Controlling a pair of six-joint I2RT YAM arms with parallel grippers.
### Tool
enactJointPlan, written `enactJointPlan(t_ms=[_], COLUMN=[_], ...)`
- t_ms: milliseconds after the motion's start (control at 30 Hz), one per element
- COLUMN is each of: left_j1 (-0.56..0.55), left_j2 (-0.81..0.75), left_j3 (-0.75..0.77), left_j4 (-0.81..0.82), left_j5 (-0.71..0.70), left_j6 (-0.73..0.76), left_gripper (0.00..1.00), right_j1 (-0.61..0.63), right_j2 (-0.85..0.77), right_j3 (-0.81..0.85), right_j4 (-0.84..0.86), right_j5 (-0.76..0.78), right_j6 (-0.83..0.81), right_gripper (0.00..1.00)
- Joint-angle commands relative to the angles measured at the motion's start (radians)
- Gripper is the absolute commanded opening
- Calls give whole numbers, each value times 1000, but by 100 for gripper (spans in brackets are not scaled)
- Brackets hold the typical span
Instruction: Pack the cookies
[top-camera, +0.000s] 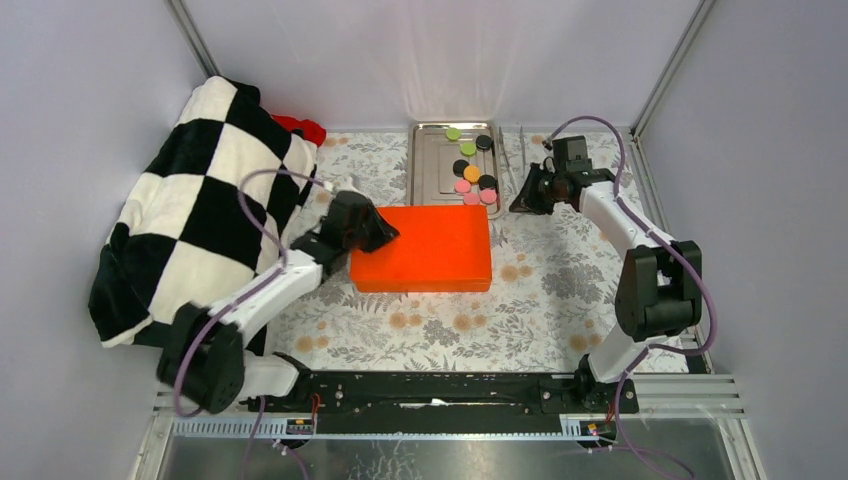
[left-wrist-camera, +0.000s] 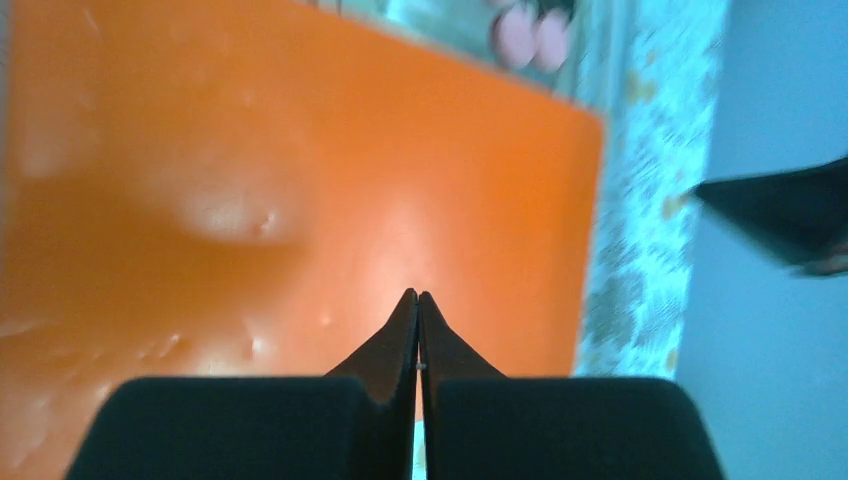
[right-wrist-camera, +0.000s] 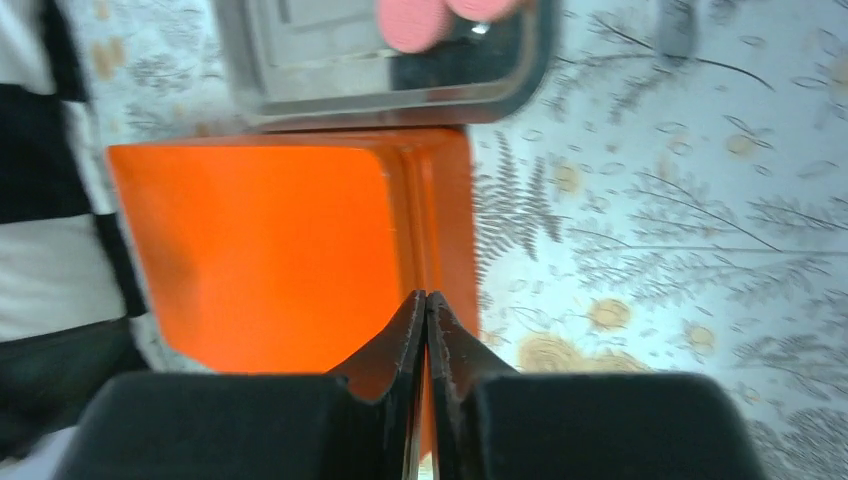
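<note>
Cookies (top-camera: 471, 173): small flat orange, green, pink, black discs.

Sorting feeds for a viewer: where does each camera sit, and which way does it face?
Top external: above, behind the bases, looking down at the table; both arms show.
Left wrist: on left arm, facing the orange box; shut left gripper shows.
Right wrist: on right arm, facing box and tray; shut right gripper shows.
Shared: all see the orange box.

Floral table (top-camera: 560, 290); tray (top-camera: 430, 165); orange box (top-camera: 420, 250); blanket (top-camera: 200, 200)
</note>
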Motion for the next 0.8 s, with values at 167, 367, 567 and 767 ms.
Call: enactJointPlan(t_ms=[167, 367, 567, 767], left_j1=[137, 261, 254, 130], left_j2=[-171, 22, 207, 273], left_j3=[334, 143, 79, 135], left_j4=[-725, -640, -470, -354], left_j5=[-461, -413, -367, -324], left_j6=[49, 9, 7, 20], left_gripper=[0, 0, 0, 0], right_j1=[0, 0, 44, 213], right_j2=[69, 138, 197, 248], right_j3=[-46, -32, -15, 25], right_j4=[-69, -98, -116, -97], right_j5=[214, 244, 248, 201], right_j6=[-48, -66, -76, -62], right_gripper=[0, 0, 0, 0])
